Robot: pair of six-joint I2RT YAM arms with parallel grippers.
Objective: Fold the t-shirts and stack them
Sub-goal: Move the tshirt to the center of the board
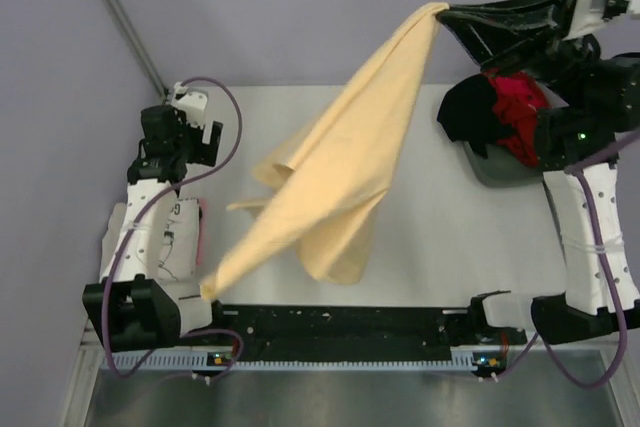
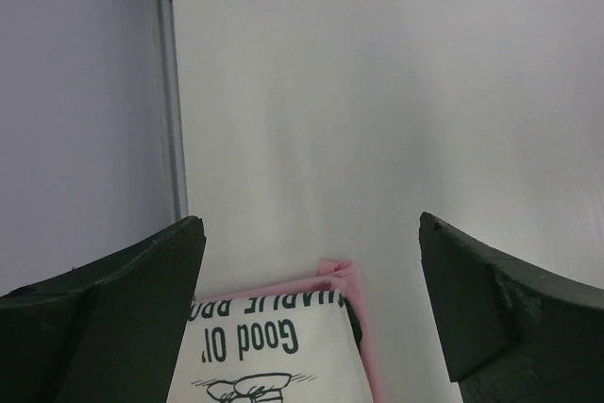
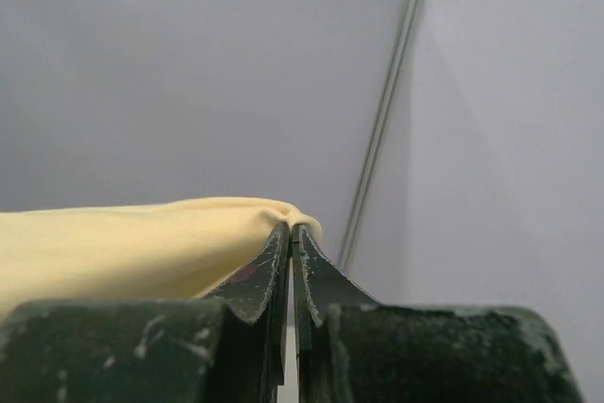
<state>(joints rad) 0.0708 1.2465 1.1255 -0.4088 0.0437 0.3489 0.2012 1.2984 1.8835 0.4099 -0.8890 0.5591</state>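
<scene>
One corner of the pale yellow t-shirt [image 1: 340,167] is pinched in the tightly closed right gripper [image 3: 292,233], high at 1 o'clock. The cloth drapes down toward 7 o'clock. The left gripper [image 2: 311,243], fingers spread wide, hangs at 9 o'clock above the white printed t-shirt [image 2: 274,356]. The black t-shirt [image 1: 470,112] and the red t-shirt [image 1: 520,107] lie heaped at 2 o'clock.
</scene>
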